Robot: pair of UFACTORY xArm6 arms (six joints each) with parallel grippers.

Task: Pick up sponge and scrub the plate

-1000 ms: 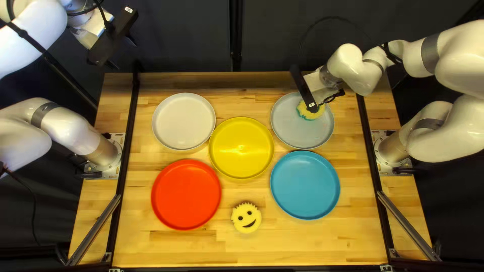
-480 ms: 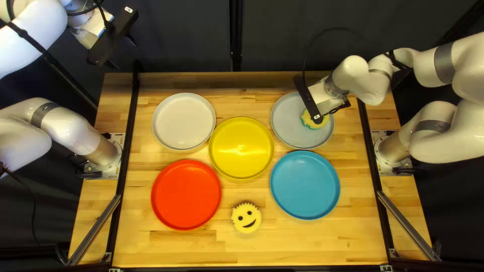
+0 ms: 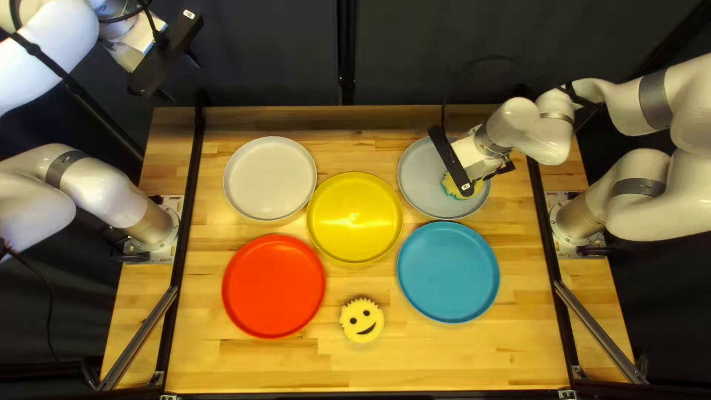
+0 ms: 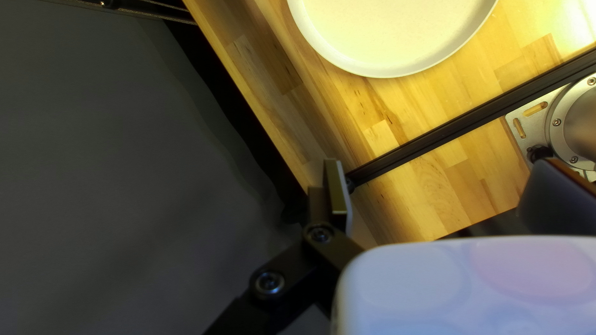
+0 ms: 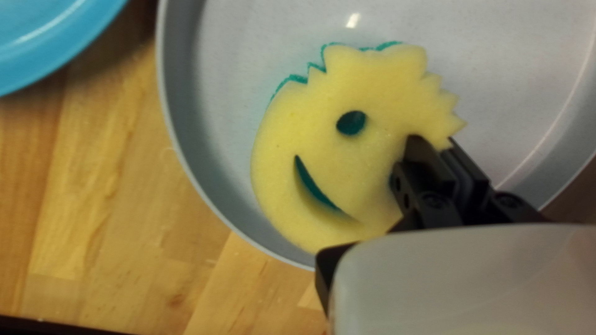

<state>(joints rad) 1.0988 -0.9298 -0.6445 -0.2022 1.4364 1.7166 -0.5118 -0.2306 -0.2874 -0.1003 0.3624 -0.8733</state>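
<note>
My right gripper (image 3: pixel 474 157) is low over the pale grey plate (image 3: pixel 426 178) at the upper right of the top left view. Beneath it the yellow sponge (image 3: pixel 462 190) with a teal underside rests on that plate. In the right wrist view my right gripper (image 5: pixel 437 146) pinches one edge of the smiling sponge (image 5: pixel 323 142), one finger over its yellow face, the other at its outer side. The sponge lies near the rim of the grey plate (image 5: pixel 214 74). My left gripper (image 3: pixel 180 78) hangs beyond the table's far left corner, fingertips apart; in the left wrist view the left gripper (image 4: pixel 441 186) holds nothing.
White (image 3: pixel 269 178), yellow (image 3: pixel 355 217), red (image 3: pixel 273 286) and blue (image 3: pixel 448 272) plates lie on the table (image 3: pixel 444 359). A second smiling sponge (image 3: pixel 362 320) sits between the red and blue plates, nearer the front edge. Dark rails (image 3: pixel 194 178) run along both sides.
The right gripper and the sponge have shifted toward the near side of the grey plate. My left arm, the other plates and the second sponge have stayed put.
</note>
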